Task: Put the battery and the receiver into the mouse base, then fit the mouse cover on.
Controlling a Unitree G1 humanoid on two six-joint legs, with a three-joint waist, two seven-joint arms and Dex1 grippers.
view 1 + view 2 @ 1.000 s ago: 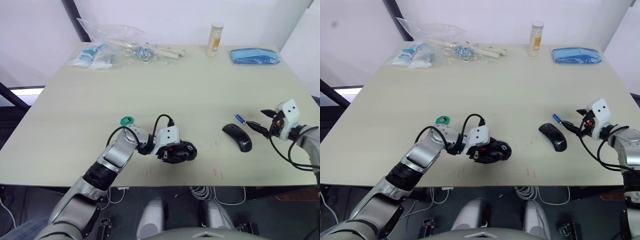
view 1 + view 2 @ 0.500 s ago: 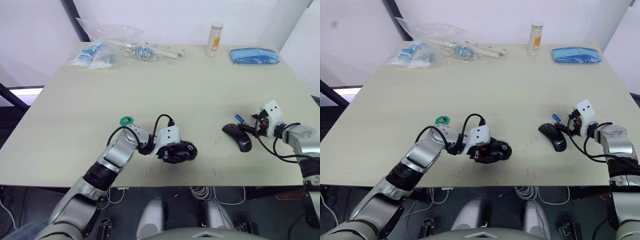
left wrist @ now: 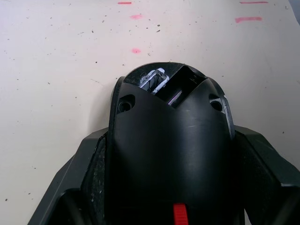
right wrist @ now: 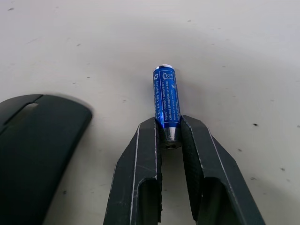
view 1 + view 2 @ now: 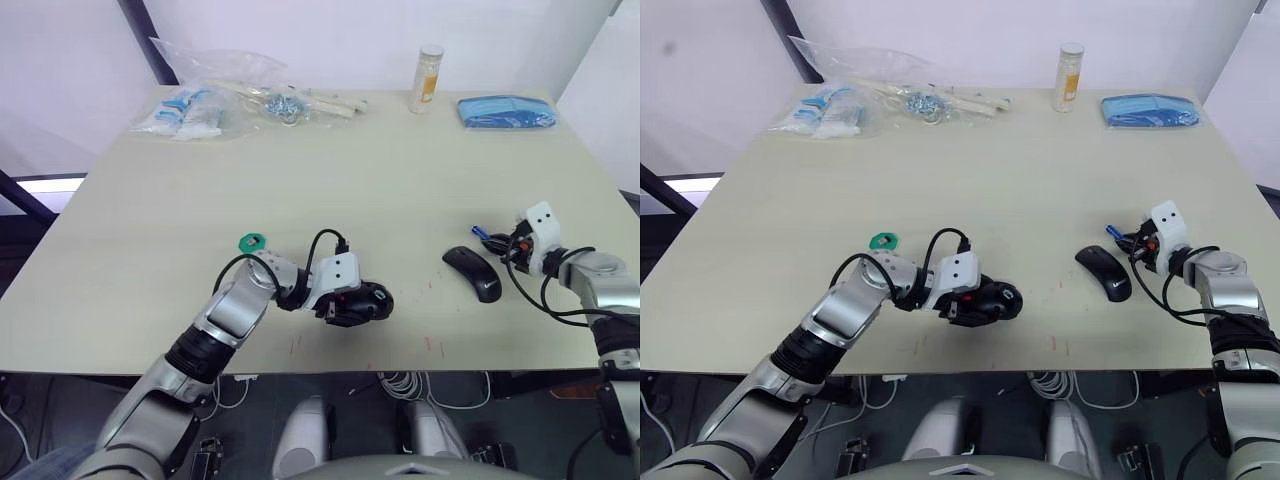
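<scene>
Right gripper (image 4: 169,136) jaws pinched on small blue cylindrical battery (image 4: 165,99) low over beige tabletop (image 5: 400,170), glossy black curved mouse cover (image 5: 473,273) just beside, left gripper (image 5: 348,305) jaws clamped around black oval mouse base (image 3: 171,154) near front edge

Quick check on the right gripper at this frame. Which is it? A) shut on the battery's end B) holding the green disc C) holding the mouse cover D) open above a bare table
A: in the right wrist view the right gripper has its two fingers pinched on one end of the blue battery, while the mouse cover lies apart beside it on the table.
</scene>
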